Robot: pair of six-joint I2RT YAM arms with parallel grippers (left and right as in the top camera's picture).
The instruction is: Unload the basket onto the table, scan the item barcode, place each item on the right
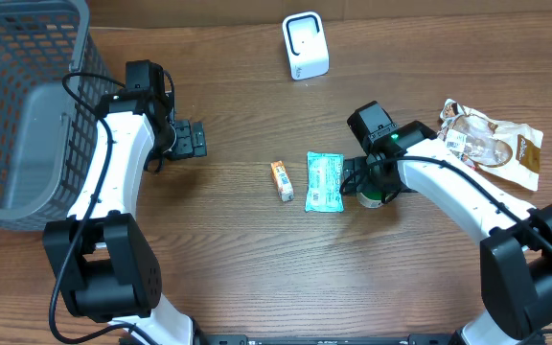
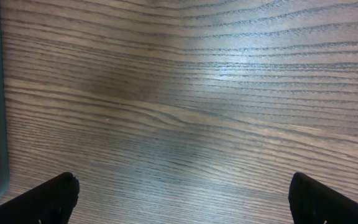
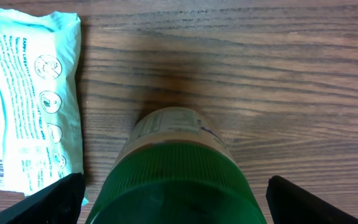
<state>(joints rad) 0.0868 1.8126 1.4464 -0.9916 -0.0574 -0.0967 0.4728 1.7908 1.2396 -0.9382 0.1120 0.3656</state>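
- At the far left, the grey mesh basket (image 1: 27,48) sits well apart from the work and blocks nothing.
- Just beside it, your left gripper (image 1: 192,139) hangs over bare table (image 1: 257,268), its fingers spread wide and holding nothing.
- Near the middle lies a small orange packet (image 1: 282,180), and just right of it a flat teal pouch (image 1: 324,181). The pouch looks soft and light.
- Behind them, at the far edge, stands the white scanner (image 1: 305,45). The path to it looks open.
- Next comes your item, the green-capped jar (image 3: 179,168), standing close beside the pouch's right edge. It is probably rigid, smooth-sided and a bit slippery, with some weight.
- Your right gripper (image 3: 179,199) straddles the jar with its fingers apart on either side, not clamped. Take it around the cap or the shoulder just below, where the grip is firmest. I can't see where its barcode is.
- Watch the pouch: the finger on that side comes close to its edge and could drag it.
- At the far right, a crinkly brown snack bag (image 1: 492,144) lies clear of your lift.
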